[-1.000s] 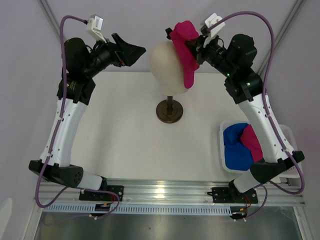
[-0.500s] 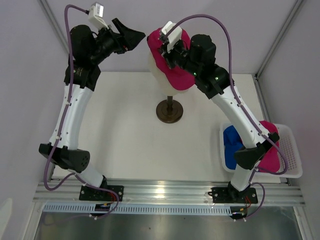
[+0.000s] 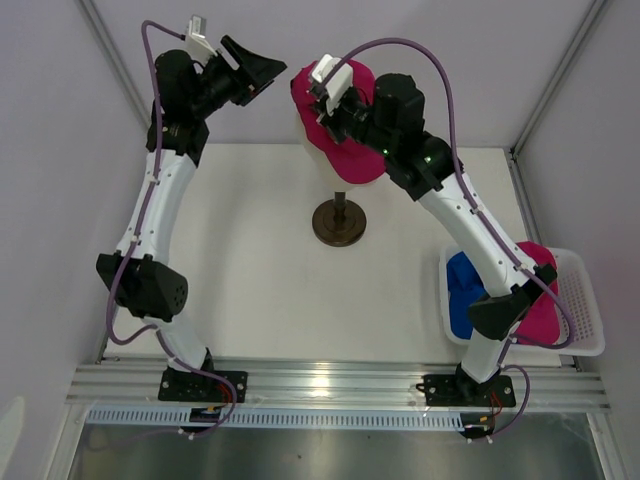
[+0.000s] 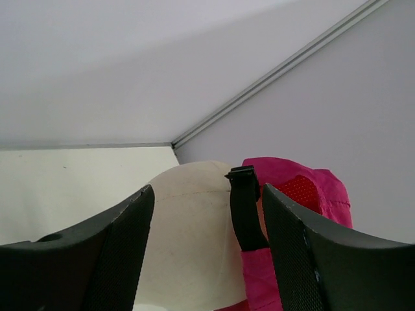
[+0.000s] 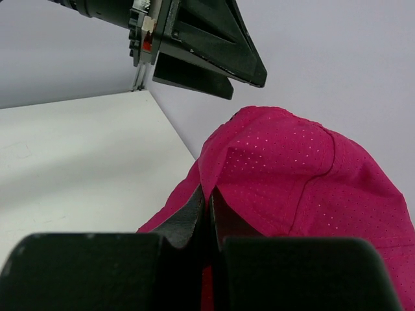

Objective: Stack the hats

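Pink hat [image 5: 292, 168] sat draped over the cream mannequin head [image 4: 188, 240], whose dark round stand [image 3: 339, 222] stood toward the far edge of the surface [image 3: 250, 250], mid-width. Right pincer [image 5: 209, 197] was clamped together on a fold of the crown fabric. Left pincer [image 3: 262, 72] stood apart, holding nothing, near the head's left side. Blue hat [image 3: 462, 290] and a second pink hat [image 3: 540, 305] lay touching in the white mesh basket [image 3: 585, 300] at the near right corner.

Hat looked light and floppy: perforated cloth, creased where pinched, so it would probably sag and shift when pulled from one point. Brim was likely stiffer. A better hold would be the brim edge or the seam by the black strap [image 4: 245, 207]. Head looked smooth, rounded and matte. The stand might tip if the cloth snagged.
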Controlling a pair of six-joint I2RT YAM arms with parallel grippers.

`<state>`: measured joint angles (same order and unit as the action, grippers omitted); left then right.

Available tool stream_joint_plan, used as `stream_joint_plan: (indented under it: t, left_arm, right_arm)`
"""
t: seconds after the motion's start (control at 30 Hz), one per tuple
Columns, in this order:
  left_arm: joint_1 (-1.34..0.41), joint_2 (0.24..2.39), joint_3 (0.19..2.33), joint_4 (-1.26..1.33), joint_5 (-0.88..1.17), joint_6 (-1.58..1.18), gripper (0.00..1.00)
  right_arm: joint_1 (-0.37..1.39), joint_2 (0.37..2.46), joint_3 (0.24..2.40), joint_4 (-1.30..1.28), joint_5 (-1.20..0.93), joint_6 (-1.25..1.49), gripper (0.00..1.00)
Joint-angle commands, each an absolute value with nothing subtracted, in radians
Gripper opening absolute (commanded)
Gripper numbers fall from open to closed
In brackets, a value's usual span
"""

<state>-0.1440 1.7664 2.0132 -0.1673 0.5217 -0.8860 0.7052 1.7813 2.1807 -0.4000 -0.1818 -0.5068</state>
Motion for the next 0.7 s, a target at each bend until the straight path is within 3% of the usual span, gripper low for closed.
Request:
stream_joint_plan:
  t: [0.0,0.2,0.3,0.43,0.67]
  left_arm:
    - [-0.143,1.77,2.042,-0.069,0.587,-1.001,0.7]
    - [-0.163,1.73,1.931,0.015,0.66,-1.04,0.68]
    - [-0.172,1.717,1.931,-0.041,0.635,-0.974,0.62]
    - [-0.179,1.713,1.939,-0.126,0.614,-0.899,0.61]
    - [-0.189,1.686,1.891,-0.106,0.6,-0.835,0.53]
  right_arm:
    - [0.712,1.752,2.178,-0.374,-0.201,-0.534,0.04]
    - [0.71,1.75,2.168,-0.361,-0.202,-0.538,0.06]
    - [0.71,1.752,2.166,-0.361,-0.209,-0.54,0.06]
    - [0.71,1.753,2.163,-0.353,-0.21,-0.535,0.08]
    - [0.712,1.759,2.158,-0.354,-0.212,-0.537,0.1]
